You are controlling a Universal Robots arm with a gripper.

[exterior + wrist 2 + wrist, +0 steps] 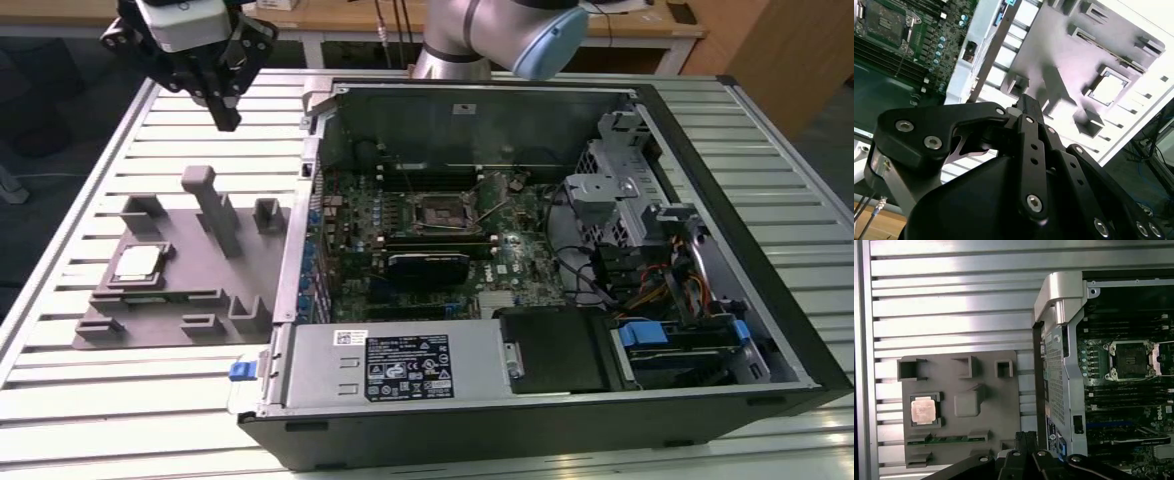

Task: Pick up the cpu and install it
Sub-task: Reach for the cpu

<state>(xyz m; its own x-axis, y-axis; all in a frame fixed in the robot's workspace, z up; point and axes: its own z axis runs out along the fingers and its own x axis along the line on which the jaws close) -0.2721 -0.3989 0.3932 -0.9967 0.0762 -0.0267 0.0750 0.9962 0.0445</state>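
The cpu (pixel 138 263) is a small silver-topped square lying flat in a pocket of the grey fixture plate (pixel 200 290), at the exterior view's left. It appears in both wrist views (pixel 1108 89) (pixel 923 409). My gripper (pixel 224 118) hangs high above the fixture, near its right edge. Its fingers are shut together with nothing between them. Their tips (pixel 1024 102) (pixel 1026 437) point down towards the fixture's posts. The black socket frame (pixel 441 212) (pixel 1130 360) (pixel 884 22) sits open on the motherboard inside the case.
An open computer case (pixel 694 130) lies on the slatted metal table (pixel 80 400), with a power supply (pixel 387 365) at its front and drive bays with cables (pixel 654 270) at the exterior view's right. Tall grey posts (pixel 214 205) rise from the fixture.
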